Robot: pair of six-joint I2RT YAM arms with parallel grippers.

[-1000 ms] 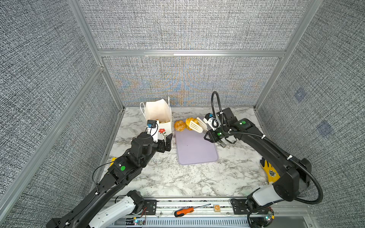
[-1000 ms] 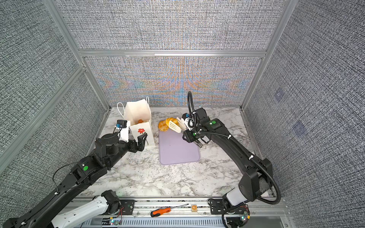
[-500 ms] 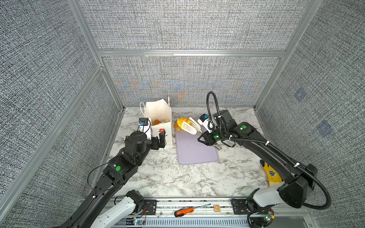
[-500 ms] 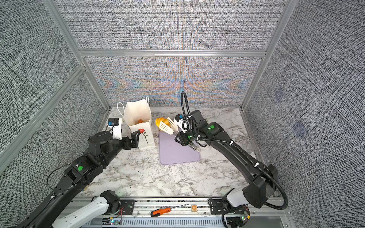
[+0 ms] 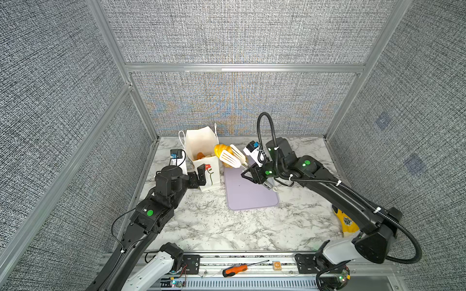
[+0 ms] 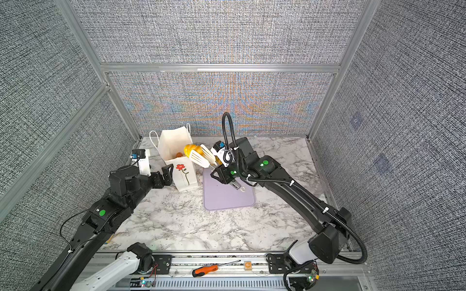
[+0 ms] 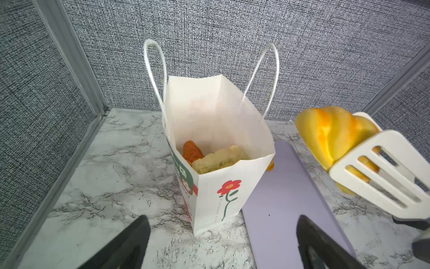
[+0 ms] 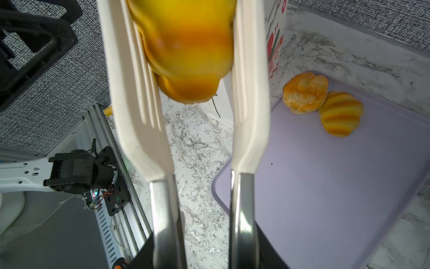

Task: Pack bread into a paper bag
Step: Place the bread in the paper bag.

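Observation:
The white paper bag (image 5: pixel 210 173) (image 6: pixel 176 143) (image 7: pixel 209 116) with a red flower print stands open at the back left. Inside it lie an orange-brown piece (image 7: pixel 193 151) and a pale piece (image 7: pixel 218 158) of bread. My right gripper (image 5: pixel 253 173) (image 6: pixel 223 175) (image 8: pixel 204 256) is shut on white slotted tongs (image 5: pixel 230 158) (image 7: pixel 381 172) (image 8: pixel 137 104). The tongs pinch a striped golden roll (image 5: pixel 222 149) (image 6: pixel 191 149) (image 7: pixel 330 132) (image 8: pixel 186 46) in the air, right beside the bag's open top. My left gripper (image 5: pixel 197 176) (image 6: pixel 163 175) (image 7: pixel 223 221) is open at the bag's front corner, holding nothing.
A flat lilac tray (image 5: pixel 252 196) (image 6: pixel 227 199) (image 8: pixel 337 186) lies right of the bag, with a round bun (image 8: pixel 304 92) and a striped roll (image 8: pixel 340 113) at its far end. A screwdriver (image 5: pixel 237 268) lies on the front rail. A yellow object (image 5: pixel 346 221) sits at the right edge.
My right arm has swung left, carrying the tongs and roll from above the tray's far end up to the bag's top. My left arm has drawn back slightly left.

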